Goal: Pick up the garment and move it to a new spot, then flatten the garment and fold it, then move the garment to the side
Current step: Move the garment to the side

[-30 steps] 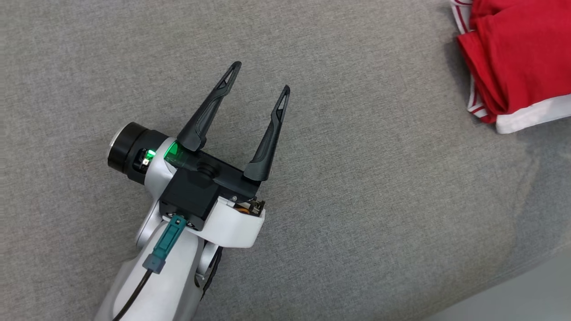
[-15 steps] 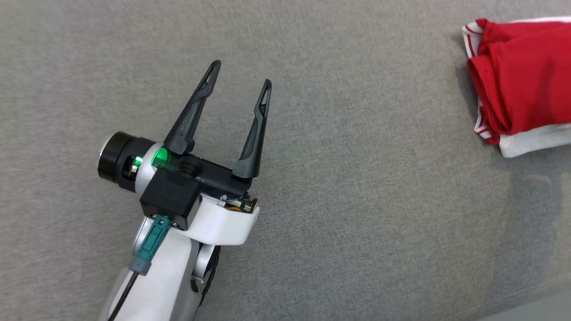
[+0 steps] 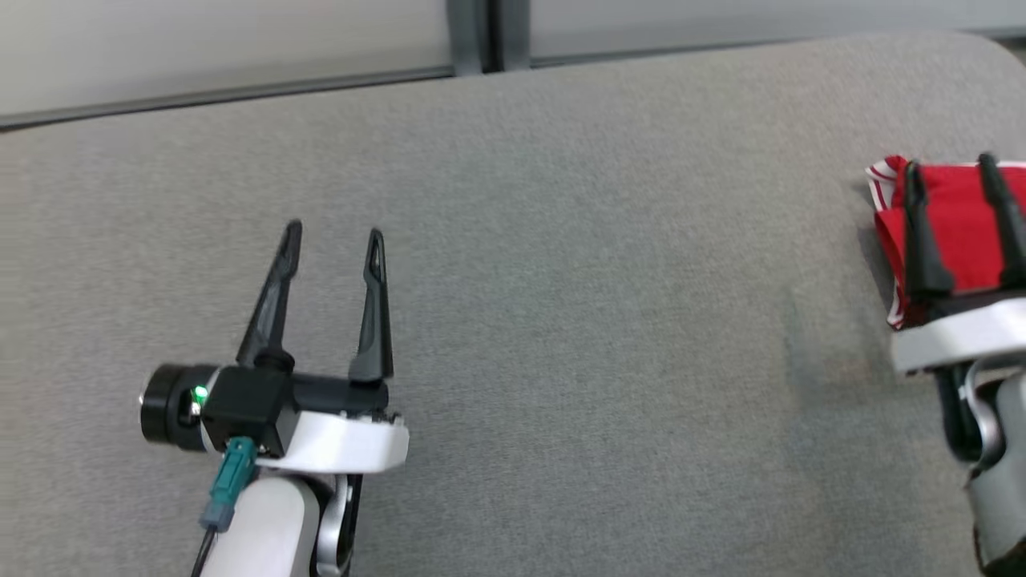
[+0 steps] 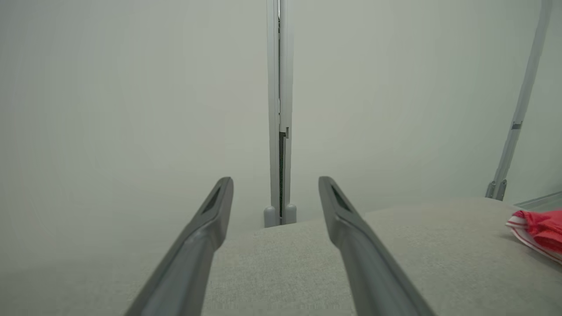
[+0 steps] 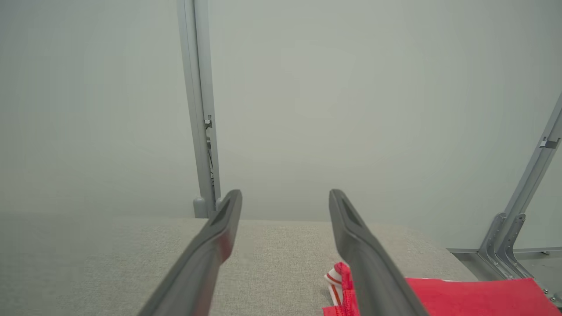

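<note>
Head view: my left gripper [image 3: 333, 232] stands released over open grey cushion [image 3: 601, 280], and the right gripper [image 3: 950, 164] is released above the folded red garment [image 3: 958, 224], which the frame edge cuts off; left wrist view: garment far right of the fingers; right wrist view: garment below, partly behind the right finger.

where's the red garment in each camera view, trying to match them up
Head view: garment at the right edge, mid-height, partly hidden by the right gripper.
Left wrist view: garment low at the right edge.
Right wrist view: garment in the bottom right corner, just past the right-hand finger.
Shared landmark: the grey upright post behind the grey fabric surface.
</note>
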Robot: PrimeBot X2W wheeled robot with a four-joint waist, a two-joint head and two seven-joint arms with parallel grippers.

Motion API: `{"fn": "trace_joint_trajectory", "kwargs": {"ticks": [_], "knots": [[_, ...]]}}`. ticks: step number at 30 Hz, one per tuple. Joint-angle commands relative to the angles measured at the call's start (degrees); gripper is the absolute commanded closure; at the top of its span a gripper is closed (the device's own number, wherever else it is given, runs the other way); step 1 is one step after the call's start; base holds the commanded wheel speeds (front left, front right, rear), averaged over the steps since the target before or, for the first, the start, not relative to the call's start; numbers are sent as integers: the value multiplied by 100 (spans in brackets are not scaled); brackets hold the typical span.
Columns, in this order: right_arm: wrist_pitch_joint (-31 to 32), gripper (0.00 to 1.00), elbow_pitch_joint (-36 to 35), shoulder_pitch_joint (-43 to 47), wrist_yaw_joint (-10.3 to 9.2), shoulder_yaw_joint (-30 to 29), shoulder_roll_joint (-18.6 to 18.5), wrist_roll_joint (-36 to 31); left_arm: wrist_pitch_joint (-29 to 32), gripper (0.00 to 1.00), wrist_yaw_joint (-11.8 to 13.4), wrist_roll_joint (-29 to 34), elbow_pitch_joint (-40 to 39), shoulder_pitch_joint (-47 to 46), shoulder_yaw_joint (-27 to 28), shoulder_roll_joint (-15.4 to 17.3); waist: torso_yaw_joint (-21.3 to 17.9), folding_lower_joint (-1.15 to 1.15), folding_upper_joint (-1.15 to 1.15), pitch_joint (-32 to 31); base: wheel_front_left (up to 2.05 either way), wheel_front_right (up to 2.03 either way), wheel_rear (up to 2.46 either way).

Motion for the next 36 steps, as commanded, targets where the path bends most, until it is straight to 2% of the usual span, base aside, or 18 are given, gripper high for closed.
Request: {"fn": "trace_joint_trajectory", "kwargs": {"ticks": [1, 4, 10, 15, 22, 28, 31, 36], "knots": [[-10, 0, -160, 262, -12, -24, 124, -2, -6, 0, -64, -102, 140, 223, 41, 9, 328, 0, 0, -372, 0, 0, 0], [-11, 0, -392, 662, -12, -72, 380, -15, -7, 0, -124, -171, 289, 379, 105, 9, 439, 0, 0, -566, 0, 0, 0], [-9, 0, -767, 1424, -12, -102, 886, -93, -5, 0, -81, -306, 382, 757, 213, 5, 547, 0, 0, -829, 0, 0, 0], [-9, 0, -947, 1861, -10, -241, 1155, -176, -7, 0, -126, -612, 670, 943, 259, 5, 579, 0, 0, -983, 0, 0, 0], [-9, 0, -1069, 2277, -10, -233, 1327, -380, -6, 0, -296, -553, 882, 1135, 315, 8, 570, 0, 0, -1134, 0, 0, 0], [-9, 0, -1112, 2296, -10, -212, 1391, -430, -6, 0, -357, -643, 886, 1222, 351, 8, 544, 0, 0, -1167, 0, 0, 0], [-9, 0, -1123, 2292, -10, -250, 1417, -442, -6, 0, -468, -712, 946, 1222, 343, 6, 533, 0, 0, -1163, 0, 0, 0], [-8, 0, -1132, 2306, -10, -242, 1456, -430, -6, 0, -456, -775, 970, 1225, 400, 7, 528, 0, 0, -1161, 0, 0, 0]]}}
